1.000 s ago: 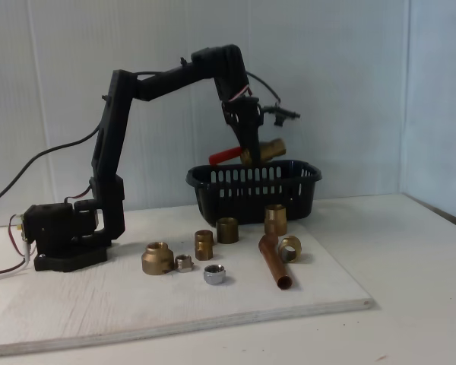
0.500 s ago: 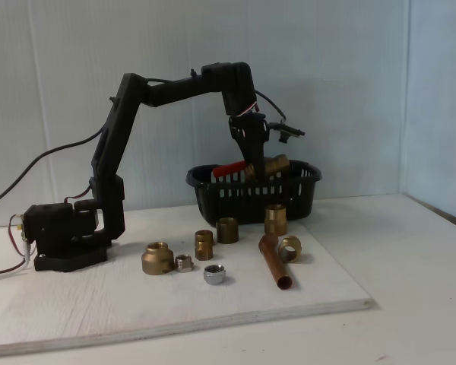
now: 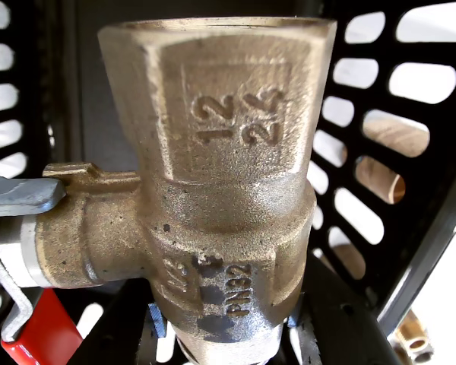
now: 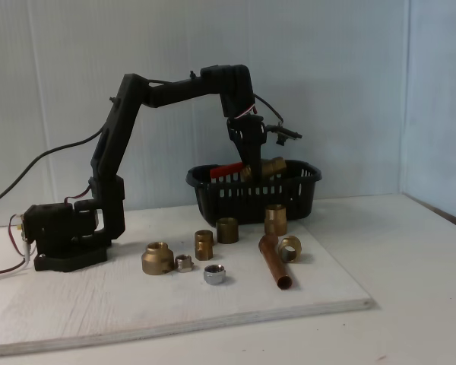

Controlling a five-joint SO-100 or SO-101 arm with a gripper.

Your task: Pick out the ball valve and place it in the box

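Note:
The ball valve [image 3: 220,175], chunky brass with "1/2" cast into its body, hangs close to the wrist camera with its red lever [image 3: 42,338] at the lower left. In the fixed view my gripper [image 4: 253,170] is shut on the ball valve [image 4: 272,166] and holds it at rim height inside the mouth of the box [image 4: 296,190], a black slotted basket. The red lever [image 4: 226,172] points left over the rim. The box's slotted wall [image 3: 410,144] stands right behind the valve in the wrist view.
Several brass couplings [image 4: 158,258] lie on the white board [image 4: 99,304] in front of the box, together with a chrome nut [image 4: 214,274] and a copper pipe piece [image 4: 274,262]. The arm's base [image 4: 61,239] stands at the left. A pale wall closes the back.
The arm has lowered the ball valve from above the box's rim down into its mouth. In the last half second it has hardly moved.

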